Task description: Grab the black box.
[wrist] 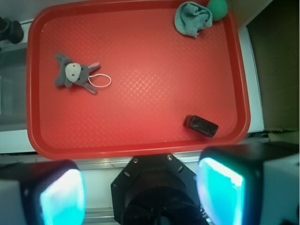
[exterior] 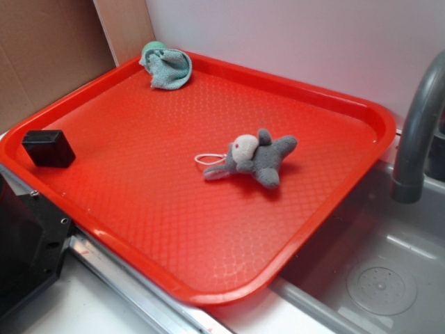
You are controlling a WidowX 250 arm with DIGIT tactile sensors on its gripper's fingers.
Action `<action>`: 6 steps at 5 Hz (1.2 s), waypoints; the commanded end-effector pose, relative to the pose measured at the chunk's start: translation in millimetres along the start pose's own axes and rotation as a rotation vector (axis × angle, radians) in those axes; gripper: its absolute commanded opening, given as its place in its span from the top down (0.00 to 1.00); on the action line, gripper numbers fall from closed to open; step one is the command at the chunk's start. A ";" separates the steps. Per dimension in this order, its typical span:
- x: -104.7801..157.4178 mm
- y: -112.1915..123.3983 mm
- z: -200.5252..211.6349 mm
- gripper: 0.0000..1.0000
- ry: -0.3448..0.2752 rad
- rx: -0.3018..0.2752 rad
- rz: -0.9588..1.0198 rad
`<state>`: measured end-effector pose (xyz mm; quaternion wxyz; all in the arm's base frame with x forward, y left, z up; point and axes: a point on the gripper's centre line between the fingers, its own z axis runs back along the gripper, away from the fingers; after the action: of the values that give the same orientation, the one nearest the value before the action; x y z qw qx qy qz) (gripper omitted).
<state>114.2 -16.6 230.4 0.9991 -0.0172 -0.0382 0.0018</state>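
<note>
From the wrist view I look straight down on a red plastic tray point(wrist: 140, 136) with a textured, diamond-patterned floor. Going left to right: a small grey plush toy point(wrist: 72, 75) with a pale face lies on the tray at about nine o'clock from the tray's centre, a white loop of cord beside it. The black box point(wrist: 200, 125) lies near the tray's lower right corner, at about four o'clock from centre, slightly tilted against the tray's edges and close to the rim without clearly touching it. At about one o'clock, in the upper right corner, sits a crumpled blue-green cloth point(wrist: 191, 18) with a green ball point(wrist: 217, 8) touching it on its right.

My gripper point(wrist: 140, 190) fills the bottom of this view. Its two fingers point(wrist: 61, 194) have glowing pale teal pads and stand spread wide apart, holding nothing and touching nothing. They hang high over the tray's near edge, and a dark angular mounting plate point(wrist: 157, 187) with screws shows between them.

In the exterior view the box point(exterior: 48, 148) rests at the tray's far left, well apart from the plush toy point(exterior: 254, 161) near the middle. A grey faucet point(exterior: 417, 132) rises over a metal sink point(exterior: 375, 278) at the right.
</note>
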 end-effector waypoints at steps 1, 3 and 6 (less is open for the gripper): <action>16.4 56.8 -58.8 0.00 -0.020 -0.052 -0.470; 3.3 85.5 -97.9 0.00 0.013 0.028 -0.748; 20.1 119.6 -162.4 0.00 0.086 0.120 -0.923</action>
<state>135.6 95.6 57.6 0.8985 0.0432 0.0107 -0.4366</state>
